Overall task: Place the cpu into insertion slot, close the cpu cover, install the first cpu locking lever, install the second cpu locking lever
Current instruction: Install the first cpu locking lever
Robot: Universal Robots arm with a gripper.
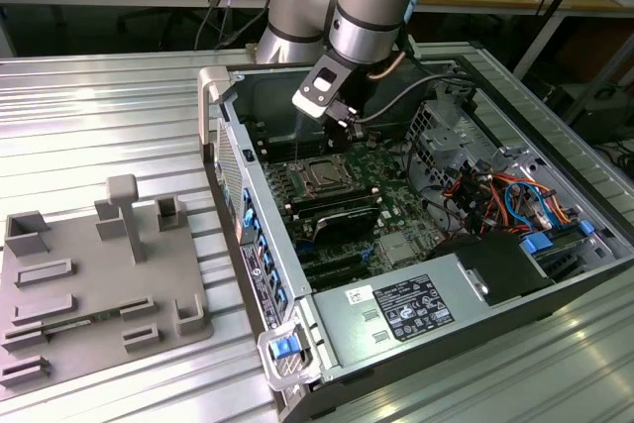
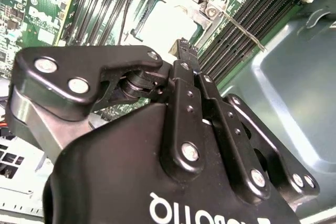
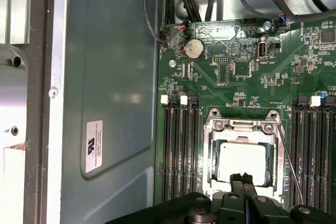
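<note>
The cpu (image 3: pixel 242 157) lies flat in the insertion slot (image 3: pixel 241 125) on the green motherboard, silvery top up. The cpu cover (image 3: pixel 210 153) lies down around it as a silver frame. A thin locking lever (image 3: pixel 286 153) slants away from the socket's side over the memory slots, and its rod (image 2: pixel 241 29) shows in the second wrist view too. My gripper (image 3: pixel 243 178) hovers just above the chip's edge, fingers shut together with nothing between them. The exterior view has my gripper (image 1: pixel 342 134) inside the open case, a little above the socket (image 1: pixel 322 177). The closed fingertips (image 2: pixel 184 44) point at the cpu (image 2: pixel 165 22).
Black memory slots (image 3: pixel 178 153) flank the socket on both sides. The grey case wall (image 3: pixel 110 77) stands close by. Cables (image 1: pixel 485 190) and drive bays fill the case at the exterior view's right, a power supply (image 1: pixel 416 309) at its near end. A grey fixture plate (image 1: pixel 89 284) lies outside.
</note>
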